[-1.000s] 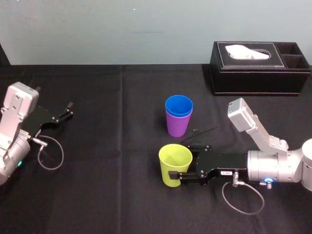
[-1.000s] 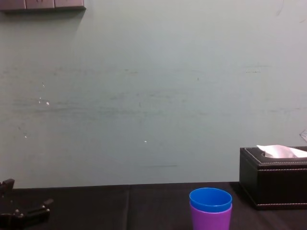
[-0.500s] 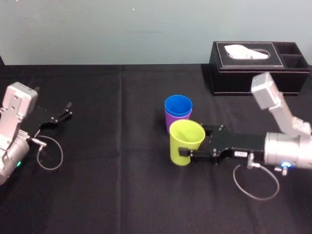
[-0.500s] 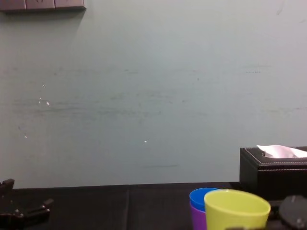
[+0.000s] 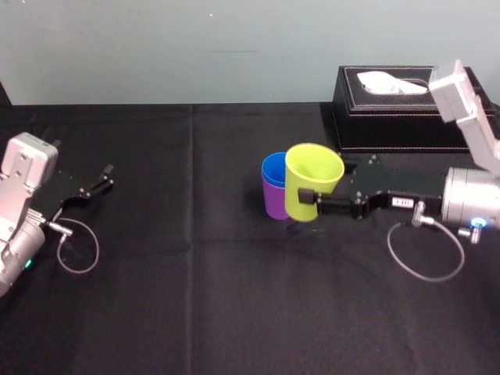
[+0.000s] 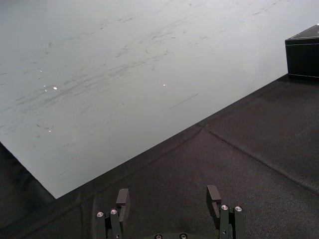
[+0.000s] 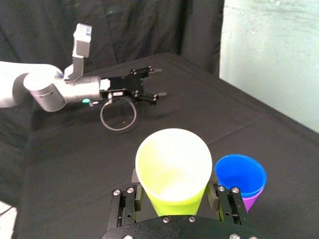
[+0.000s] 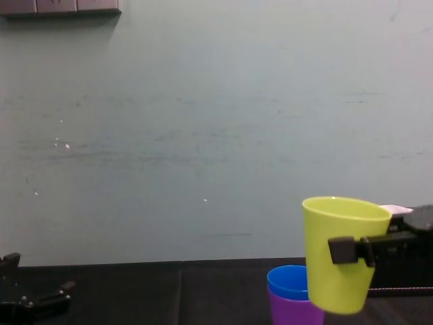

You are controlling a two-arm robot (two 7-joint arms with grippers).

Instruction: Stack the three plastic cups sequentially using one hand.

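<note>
Plain yellow-green cup (image 5: 312, 183), unpatterned. Solid blue cup (image 5: 273, 167) and solid purple cup (image 5: 273, 203). Black right gripper (image 5: 308, 195) with a small white label; black left gripper (image 5: 104, 177). Black tissue box (image 5: 391, 121) edged in white stitching, white tissue (image 5: 388, 81) on top. Black cloth surface (image 5: 195, 297); pale grey-green wall (image 8: 203, 135).

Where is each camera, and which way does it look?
Head: high up, looking down at the table; left claw, right claw holding the yellow-green cup.
Chest: lower, looking across at the wall; left claw low down.
Left wrist: looking along the table to the wall; its open fingers.
Right wrist: behind the right claw, facing the left arm.
Head and chest share the blue cup.
</note>
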